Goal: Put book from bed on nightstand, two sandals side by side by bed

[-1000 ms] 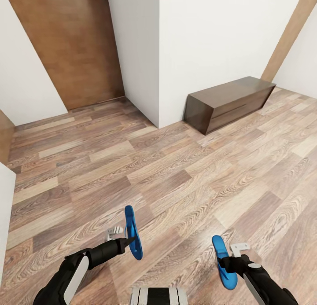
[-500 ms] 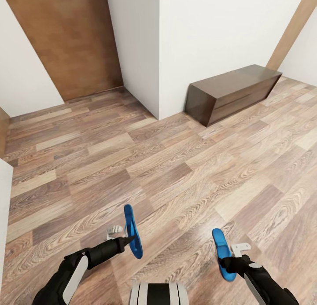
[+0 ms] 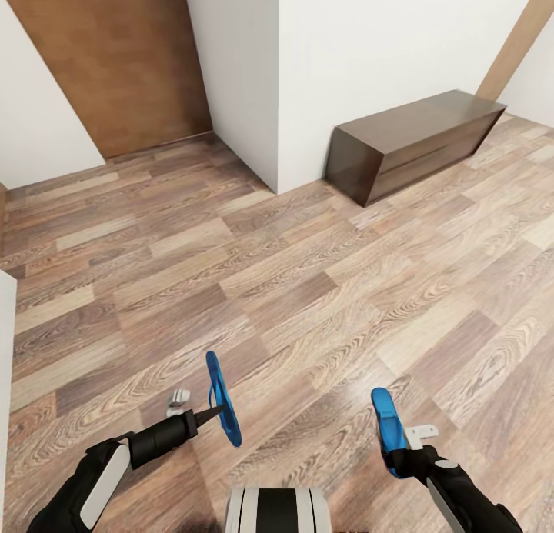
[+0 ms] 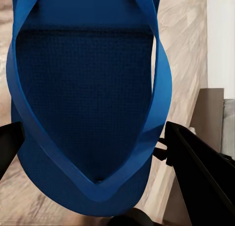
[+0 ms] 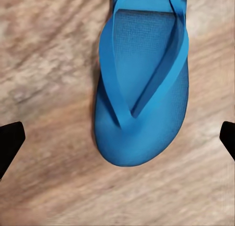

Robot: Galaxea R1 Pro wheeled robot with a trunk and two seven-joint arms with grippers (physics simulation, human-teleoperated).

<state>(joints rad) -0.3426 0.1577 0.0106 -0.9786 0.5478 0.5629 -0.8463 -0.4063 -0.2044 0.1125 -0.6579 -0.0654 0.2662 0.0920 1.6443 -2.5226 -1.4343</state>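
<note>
I carry one of two bright blue sandals over the wood-plank floor. My left gripper [image 3: 209,415] is shut on one sandal [image 3: 221,401], which stands on edge in front of it. Seen from the left wrist, that sandal [image 4: 88,103] sits strap side up between the dark fingers [image 4: 196,177]. My right gripper [image 3: 405,450] is open above the other sandal [image 3: 387,425]. Its strap side [image 5: 144,89] faces the right wrist camera, with the floor blurred behind it. The book and the nightstand are out of view.
A long low dark brown bench [image 3: 415,144] stands against the white wall at the back right. A wall corner [image 3: 261,94] juts out in the middle, with a wooden door [image 3: 115,56] to its left. Past the left sandal shows a brown panel [image 4: 210,118] I cannot identify.
The whole picture has shifted, so the camera has moved; the bench now sits higher and further right. My left arm has drawn a little to the left with its sandal. Only the left sandal stays gripped.
</note>
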